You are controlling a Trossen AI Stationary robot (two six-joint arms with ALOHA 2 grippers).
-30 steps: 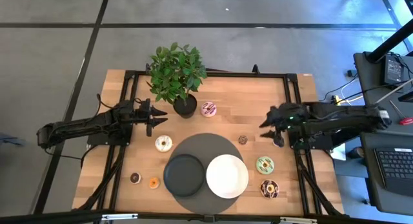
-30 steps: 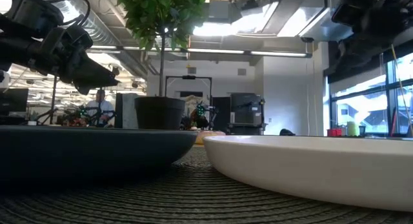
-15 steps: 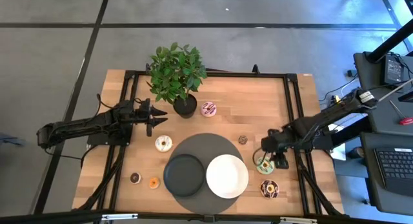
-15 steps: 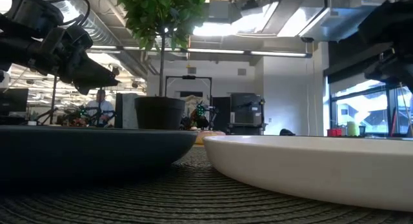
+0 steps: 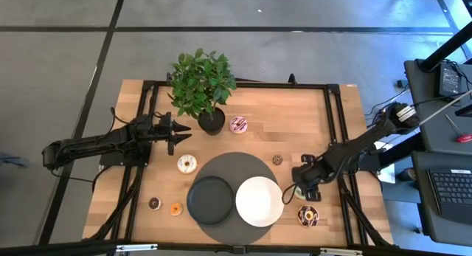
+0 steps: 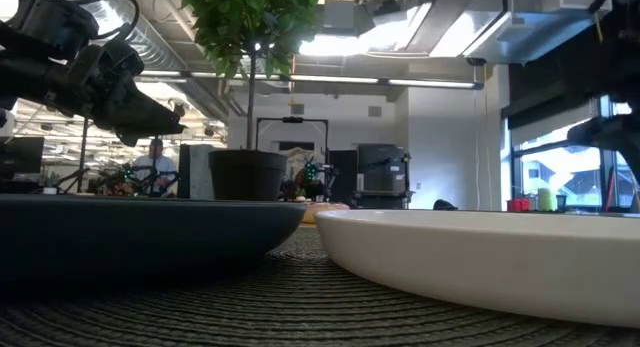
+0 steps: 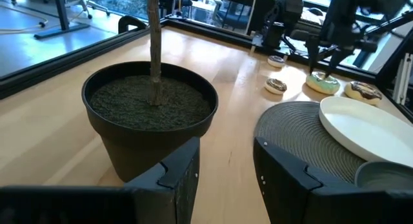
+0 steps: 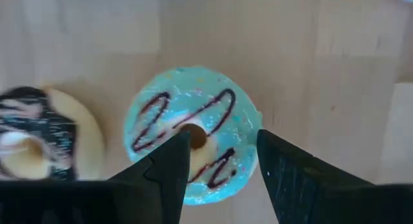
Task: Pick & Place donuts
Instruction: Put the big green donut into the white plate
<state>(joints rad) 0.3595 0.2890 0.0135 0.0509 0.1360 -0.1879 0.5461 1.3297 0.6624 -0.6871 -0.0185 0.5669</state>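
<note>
Right wrist view: right gripper (image 8: 219,162) directly over the green-iced donut (image 8: 191,133) — fingers spread, straddling it. Donut lies at 3 o'clock of the white plate (image 5: 259,201). Left gripper (image 5: 179,133) — fingers spread beside the plant pot (image 7: 150,114).

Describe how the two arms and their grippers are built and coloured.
Both are slim, dark, jointed arms with cabling along them. The left gripper ends in two black pointed fingers; in its wrist view the fingers are matte, angular, with small screws. The right gripper has matching black wedge-shaped fingers.
</note>
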